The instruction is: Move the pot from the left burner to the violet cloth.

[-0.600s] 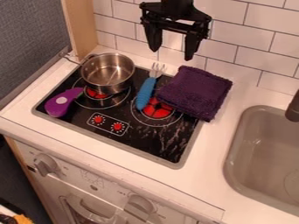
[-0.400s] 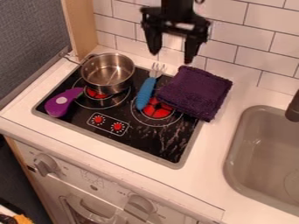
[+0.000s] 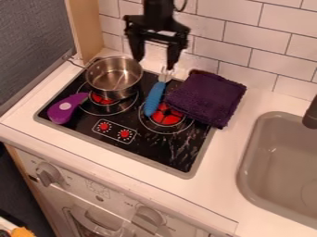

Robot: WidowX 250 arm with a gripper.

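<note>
Black two-finger claw [image 3: 155, 63] of the robot arm, hanging from the top edge near the white tiled wall [image 3: 254, 39], to the right of the pot; it is released, its two fingers spread apart. The silver-coloured round metal pot [image 3: 114, 89] sits upright on the left burner [image 3: 99, 98] of the black toy cooktop [image 3: 167, 152], its handle pointing to the upper left. The folded violet cloth [image 3: 207, 99] lies partly over the rear right of the cooktop and partly on the white counter [image 3: 229, 157], well apart from the pot. Between pot and cloth lies a fork with a blue ridged handle [image 3: 154, 98], its tines towards the wall, beside the red centre of the right burner [image 3: 167, 116]. A purple toy eggplant rests at the left of the cooktop, in front of the pot. Two red dials [image 3: 124, 134] mark the front; at right, a grey-beige sink [image 3: 272, 152] is set into the counter beneath a dark tap [image 3: 311, 115].
</note>
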